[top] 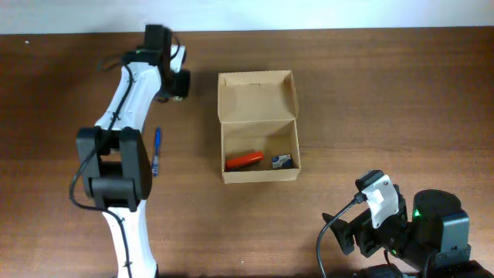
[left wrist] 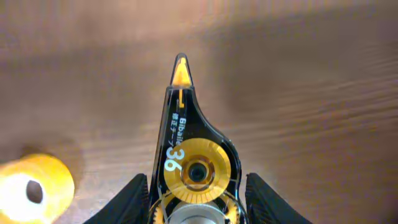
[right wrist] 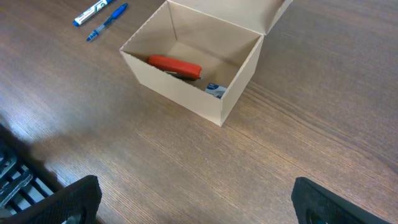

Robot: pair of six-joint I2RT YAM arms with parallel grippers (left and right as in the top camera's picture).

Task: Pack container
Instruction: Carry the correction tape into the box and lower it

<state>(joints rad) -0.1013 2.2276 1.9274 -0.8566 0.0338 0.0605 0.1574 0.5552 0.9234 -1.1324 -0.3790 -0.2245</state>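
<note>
The container (top: 260, 175) is a tan cardboard box standing open mid-table, its flap lid (top: 256, 96) tipped back. Inside lie a red item (top: 244, 160) and a small blue-and-white item (top: 283, 161). My left gripper (top: 176, 81) is left of the middle of the table, a short way from the box. In the left wrist view it (left wrist: 196, 186) is shut on a black correction-tape dispenser (left wrist: 186, 143) with a yellow wheel and tip. My right gripper (right wrist: 199, 202) stands open over bare wood, with the container (right wrist: 180, 93) ahead of it.
A yellow tape roll (left wrist: 34, 186) lies on the table just left of the dispenser. A blue pen (top: 157, 150) lies beside the left arm; the right wrist view shows it (right wrist: 107, 22) next to a white marker (right wrist: 93, 11). The right arm's base (top: 432, 232) fills the near right corner.
</note>
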